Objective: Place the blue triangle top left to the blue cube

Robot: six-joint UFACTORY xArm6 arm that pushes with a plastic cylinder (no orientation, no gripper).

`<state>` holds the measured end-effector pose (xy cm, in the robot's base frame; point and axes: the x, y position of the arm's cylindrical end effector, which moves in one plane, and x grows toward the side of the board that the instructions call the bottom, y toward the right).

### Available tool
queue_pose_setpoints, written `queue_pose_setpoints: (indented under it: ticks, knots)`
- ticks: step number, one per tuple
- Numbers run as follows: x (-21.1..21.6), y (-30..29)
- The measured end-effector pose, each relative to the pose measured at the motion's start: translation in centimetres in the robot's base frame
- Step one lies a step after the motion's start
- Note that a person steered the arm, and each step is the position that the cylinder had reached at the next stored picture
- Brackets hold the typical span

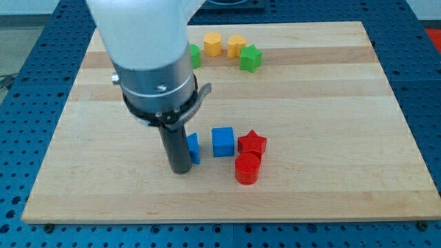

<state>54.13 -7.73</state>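
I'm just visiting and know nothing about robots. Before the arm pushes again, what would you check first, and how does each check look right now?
1. My tip on the board: ok, it shows at the rod's lower end.
2. Tip next to the blue triangle: ok, it sits at that block's left; actual contact: cannot tell.
3. Triangle fully seen: not ok, the rod hides part of it.
4. Triangle top left of the blue cube: not ok, it lies level with the cube, on its left.
5. Red star and red cylinder out of the path: ok, both lie right of the cube.
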Motion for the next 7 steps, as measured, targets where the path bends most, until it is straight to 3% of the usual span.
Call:
queue_pose_setpoints:
  ticks: [2,3,4,5,6,7]
  knots:
    - [-3.4,0.0]
    - [-2.9,0.0]
    - [1.1,-0.3]
    - [4.0,4.8]
    - [-0.1,8.0]
    - [-0.1,8.0]
